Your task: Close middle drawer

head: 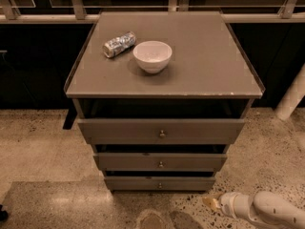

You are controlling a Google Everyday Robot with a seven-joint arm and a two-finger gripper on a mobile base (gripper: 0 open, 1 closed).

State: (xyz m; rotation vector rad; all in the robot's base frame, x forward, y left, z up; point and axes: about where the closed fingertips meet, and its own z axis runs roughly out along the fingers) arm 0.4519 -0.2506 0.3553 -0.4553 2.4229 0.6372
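The cabinet has three grey-brown drawers stacked under its top. The middle drawer [160, 161] has a slim front of medium width and a small round knob [160, 164]. Its front sits between the wider top drawer [161, 130] and the narrower bottom drawer [159, 183]. My gripper [210, 202] is low at the lower right, just above the floor. It is in front of and to the right of the bottom drawer's right corner and touches no drawer. The white arm [267, 209] runs off the right edge.
A white bowl [152, 56] and a crushed can [118, 44] lie on the cabinet top [205, 61]. A speckled stone floor [43, 147] surrounds the cabinet. A white post [291, 97] stands at the right, and a dark railing runs behind.
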